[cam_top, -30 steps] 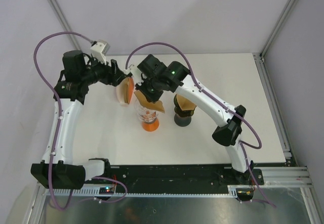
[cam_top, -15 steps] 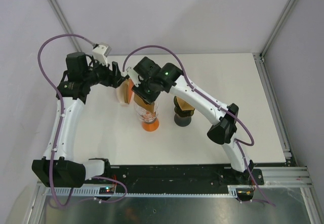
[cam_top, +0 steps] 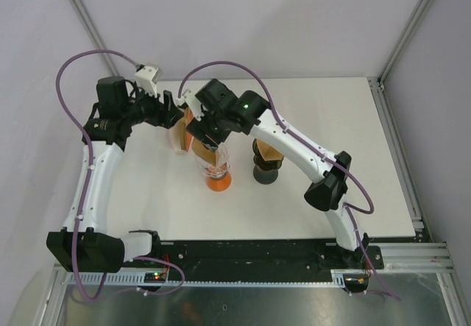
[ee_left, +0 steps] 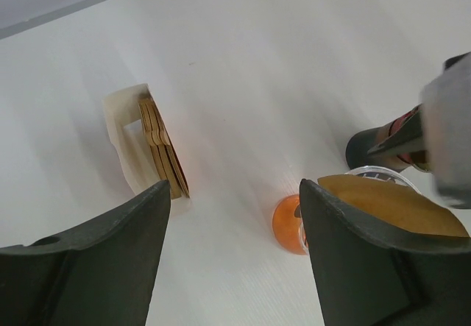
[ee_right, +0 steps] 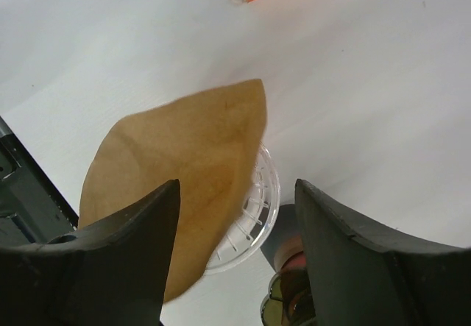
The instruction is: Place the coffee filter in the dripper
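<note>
The right end effector is open over the filter, which overlaps the dripper rim; the left end effector is open also.

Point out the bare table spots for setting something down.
Bare: the table from the dark vessel to its right edge; also the near patch between the left arm and the dripper. Crowded: around the dripper and filter stack.

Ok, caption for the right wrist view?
Brown coffee filter lying over the clear dripper, framed by the open right gripper.
</note>
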Robot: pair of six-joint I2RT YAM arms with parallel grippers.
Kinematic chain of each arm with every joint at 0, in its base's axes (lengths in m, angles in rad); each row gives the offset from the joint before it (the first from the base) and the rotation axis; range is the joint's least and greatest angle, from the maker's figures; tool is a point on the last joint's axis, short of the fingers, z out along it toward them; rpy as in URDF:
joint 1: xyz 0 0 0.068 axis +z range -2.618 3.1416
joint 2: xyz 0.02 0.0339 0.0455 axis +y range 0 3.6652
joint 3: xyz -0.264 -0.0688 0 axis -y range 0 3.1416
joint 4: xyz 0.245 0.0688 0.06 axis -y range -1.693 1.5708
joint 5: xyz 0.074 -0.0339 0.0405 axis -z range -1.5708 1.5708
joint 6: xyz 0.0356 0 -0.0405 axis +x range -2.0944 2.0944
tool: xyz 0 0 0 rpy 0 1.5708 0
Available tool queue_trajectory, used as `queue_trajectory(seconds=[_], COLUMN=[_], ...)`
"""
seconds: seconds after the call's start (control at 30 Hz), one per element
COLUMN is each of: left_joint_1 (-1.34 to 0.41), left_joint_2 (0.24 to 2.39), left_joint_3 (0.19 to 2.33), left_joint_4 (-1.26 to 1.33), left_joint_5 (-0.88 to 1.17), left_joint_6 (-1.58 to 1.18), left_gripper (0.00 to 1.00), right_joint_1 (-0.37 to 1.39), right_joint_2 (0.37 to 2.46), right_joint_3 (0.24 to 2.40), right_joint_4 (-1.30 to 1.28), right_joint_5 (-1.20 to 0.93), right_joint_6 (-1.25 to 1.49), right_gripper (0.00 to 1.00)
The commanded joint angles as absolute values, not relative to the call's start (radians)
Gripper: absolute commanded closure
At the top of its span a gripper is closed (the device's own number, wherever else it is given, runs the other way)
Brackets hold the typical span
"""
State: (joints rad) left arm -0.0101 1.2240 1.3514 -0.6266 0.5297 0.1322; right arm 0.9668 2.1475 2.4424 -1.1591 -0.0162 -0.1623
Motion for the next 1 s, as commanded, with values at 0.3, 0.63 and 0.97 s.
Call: queue_trajectory(seconds=[0.3,0.63,0.97], left_joint_1=[-0.003,0.073,0.099], left_joint_2=[1.233,1.237,1.237], left_joint_3=[1.343,1.32,1.303], left_joint_4=[-0.611,-0.61,-0.61], left_joint_5=[0.55,0.545,0.549], left_joint_6=[0.163,0.18,0.187], left_gripper=[0.23,0.23,0.23], right_joint_1=[1.033,1.056,1.013], right_joint_2=[1.893,1.916,2.03], right_joint_3=[2.292,2.205,2.225], right_joint_4=[-0.921,-0.933,-1.009], right_joint_5=[0.019,-0.04,0.0], right_joint_6=[-0.265,-0.271,-0.249], right_gripper=[0.28,0.97,1.0])
